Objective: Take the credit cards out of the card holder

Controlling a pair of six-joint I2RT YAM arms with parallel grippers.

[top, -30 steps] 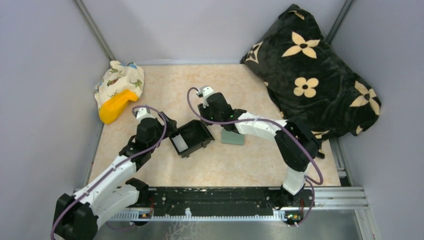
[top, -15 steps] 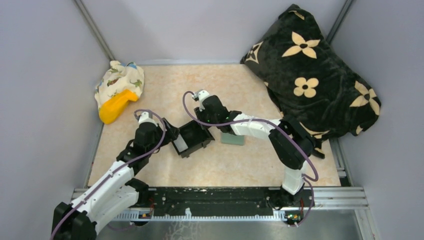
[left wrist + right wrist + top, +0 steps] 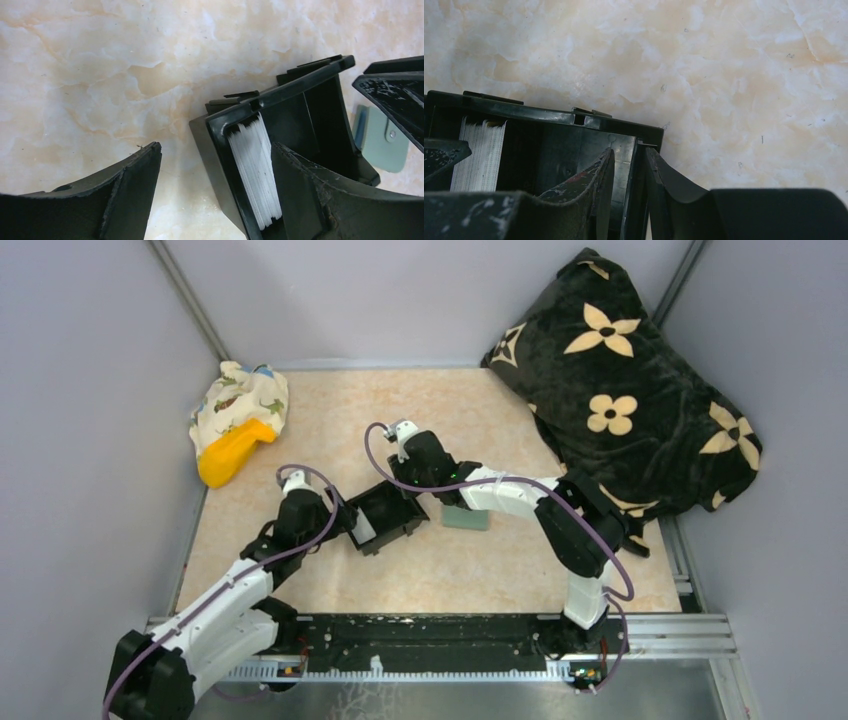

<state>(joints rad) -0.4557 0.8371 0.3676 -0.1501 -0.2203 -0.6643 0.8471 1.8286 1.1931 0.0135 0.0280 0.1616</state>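
Observation:
The card holder [image 3: 466,517], a sage-green wallet, lies closed on the table right of a black box [image 3: 388,512]; its corner shows in the left wrist view [image 3: 382,145]. No credit cards show. The box holds a stack of white cards [image 3: 255,175] against its left wall, which also appears in the right wrist view [image 3: 479,155]. My left gripper [image 3: 215,146] is open wide astride that wall, one finger outside and one inside beside the stack. My right gripper [image 3: 630,150] is open astride the box's right wall, its outer finger against the wall.
A big black pillow with cream flowers [image 3: 630,390] fills the back right. A patterned cloth [image 3: 240,395] and an orange-yellow object [image 3: 232,452] lie at the back left. Grey walls close in three sides, and a metal rail [image 3: 430,640] runs along the front.
My left gripper has come down, over the box's left wall. My right gripper has hardly moved from the box's right wall. The box and wallet have hardly moved.

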